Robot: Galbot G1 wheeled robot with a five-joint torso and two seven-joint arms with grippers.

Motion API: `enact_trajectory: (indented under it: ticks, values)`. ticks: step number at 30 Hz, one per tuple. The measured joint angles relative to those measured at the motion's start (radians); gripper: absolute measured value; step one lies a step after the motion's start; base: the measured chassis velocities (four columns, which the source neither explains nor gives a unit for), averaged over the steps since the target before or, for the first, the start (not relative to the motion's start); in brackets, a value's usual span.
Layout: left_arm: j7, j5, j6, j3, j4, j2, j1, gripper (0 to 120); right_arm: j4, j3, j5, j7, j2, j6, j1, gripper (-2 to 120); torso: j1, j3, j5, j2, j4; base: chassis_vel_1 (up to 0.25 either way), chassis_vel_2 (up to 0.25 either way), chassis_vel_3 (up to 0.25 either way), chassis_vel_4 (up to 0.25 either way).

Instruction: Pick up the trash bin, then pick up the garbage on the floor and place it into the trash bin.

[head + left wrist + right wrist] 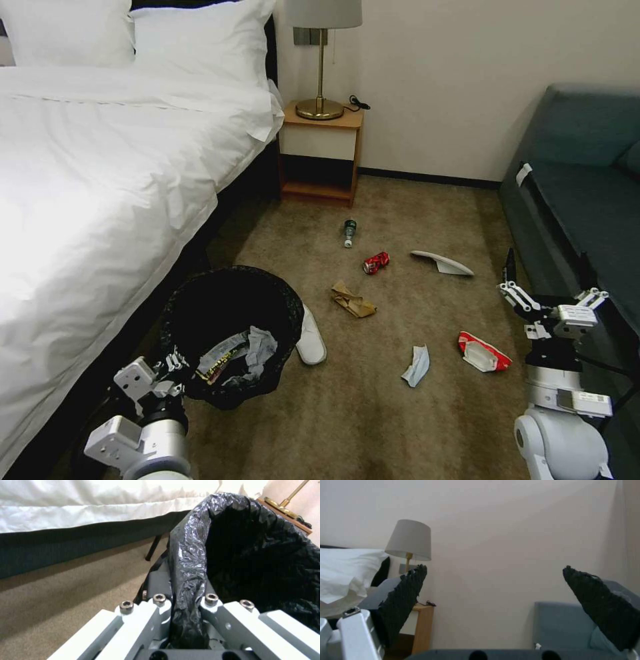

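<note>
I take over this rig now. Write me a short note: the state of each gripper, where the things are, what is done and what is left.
Left gripper: shut on the bin's rim, beside the bed.
Right gripper: open, empty, raised near the sofa.
Done: bin held; some litter already inside.
Left on the carpet: slipper against the bin, second slipper, paper bag, can, bottle, mask, red wrapper.

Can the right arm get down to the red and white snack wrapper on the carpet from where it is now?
Probably yes. The right pincer hangs open and empty above the carpet, the crumpled red and white snack wrapper lies just beside its arm, and nothing sits between them. The left pincer grips the black-lined trash bin.
</note>
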Motion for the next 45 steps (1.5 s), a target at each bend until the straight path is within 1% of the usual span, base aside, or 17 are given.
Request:
enact_trajectory:
  ticks: [8,18,26,29,31,32,34,35,36,37,38,39,40,41,42,44,45]
  values:
    - [-0.001,-0.001,-0.009,-0.007,-0.008,0.0,0.002,4,0.003,-0.006,-0.001,-0.002,0.0,0.001,-0.003,100,0.0,0.0,0.0,0.0,0.0,-0.042,0.034,0.026,-0.027]
    - [-0.004,-0.009,-0.012,-0.02,-0.022,0.0,0.004,4,0.006,-0.023,-0.003,-0.002,0.0,0.005,-0.004,100,0.0,0.0,0.0001,0.0,-0.0001,-0.164,0.149,0.138,-0.151]
    - [-0.004,-0.011,-0.013,-0.026,-0.023,0.001,0.004,4,0.001,-0.048,-0.008,0.003,-0.006,0.005,-0.003,100,0.0,0.0,0.0001,0.0,0.0,-0.037,0.058,0.038,-0.053]
    - [-0.004,-0.013,-0.013,-0.027,-0.023,0.002,0.003,4,-0.001,-0.082,-0.008,0.036,-0.016,-0.028,-0.006,100,0.0,0.0,0.0001,0.0,0.0,0.0,0.0,0.0,0.0]
    - [-0.004,-0.014,-0.013,-0.027,-0.024,0.002,0.003,4,-0.001,-0.083,-0.008,0.038,-0.016,-0.03,-0.006,100,0.0,0.0,0.0001,0.0,-0.0001,0.0,0.0,0.0,0.0]
    - [-0.003,-0.015,-0.013,-0.028,-0.025,0.004,0.003,4,-0.001,-0.117,0.004,0.079,-0.03,-0.088,-0.012,100,0.0,0.0,0.0001,0.0,0.0,0.0,0.0,0.0,0.0]
    - [-0.003,-0.015,-0.013,-0.029,-0.025,0.004,0.003,4,-0.001,-0.125,0.01,0.091,-0.034,-0.108,-0.013,100,0.0,0.0,0.0002,0.0,-0.0001,0.0,0.0,0.0,0.0]
    - [-0.003,-0.017,-0.013,-0.029,-0.027,0.005,0.002,4,0.004,-0.156,0.044,0.137,-0.053,-0.19,-0.016,100,0.0,0.0,-0.0004,0.0,0.0,0.0,0.0,0.0,0.0]
    - [-0.003,-0.017,-0.013,-0.029,-0.027,0.005,0.002,4,0.004,-0.156,0.044,0.137,-0.053,-0.19,-0.016,100,0.0,0.0,-0.0004,0.0,0.0,0.0,0.0,0.0,0.0]
    - [-0.003,-0.018,-0.013,-0.029,-0.027,0.006,0.002,4,0.017,-0.194,0.1,0.19,-0.08,-0.321,-0.026,100,0.0,0.0,0.0005,0.0,-0.0001,0.0,0.0,0.0,0.0]
    - [-0.003,-0.019,-0.012,-0.029,-0.029,0.007,0.002,4,0.032,-0.221,0.17,0.233,-0.109,-0.448,-0.03,100,0.0,0.0,0.0001,0.0,-0.0001,0.0,0.0,0.0,0.0]
    - [-0.003,-0.02,-0.012,-0.029,-0.03,0.007,0.002,4,0.039,-0.236,0.235,0.254,-0.131,-0.543,-0.031,100,0.0,0.0,-0.0003,0.0,-0.0002,0.0,0.0,0.0,0.0]
    - [-0.003,-0.02,-0.012,-0.029,-0.03,0.007,0.002,4,0.039,-0.236,0.235,0.254,-0.131,-0.543,-0.031,100,0.0,0.0,-0.0003,0.0,-0.0002,0.0,0.0,0.0,0.0]
    - [-0.003,-0.021,-0.011,-0.03,-0.032,0.008,0.002,4,0.04,-0.254,0.309,0.262,-0.159,-0.65,-0.028,100,0.0,0.0,0.0003,0.0,-0.0002,0.0,0.0,0.0,0.0]
    - [-0.003,-0.021,-0.011,-0.03,-0.032,0.008,0.002,4,0.04,-0.254,0.309,0.262,-0.159,-0.65,-0.028,100,0.0,0.0,0.0003,0.0,-0.0002,0.0,0.0,0.0,0.0]
    - [-0.003,-0.022,-0.011,-0.03,-0.037,0.009,0.004,4,0.031,-0.276,0.408,0.269,-0.196,-0.809,-0.004,100,0.0,0.0,-0.0001,0.0,-0.0001,0.0,0.0,0.0,0.0]
    - [-0.003,-0.022,-0.01,-0.03,-0.039,0.009,0.005,4,0.023,-0.283,0.443,0.27,-0.205,-0.856,0.009,100,0.0,0.0,0.0,0.0,-0.0001,0.0,0.0,0.0,0.0]
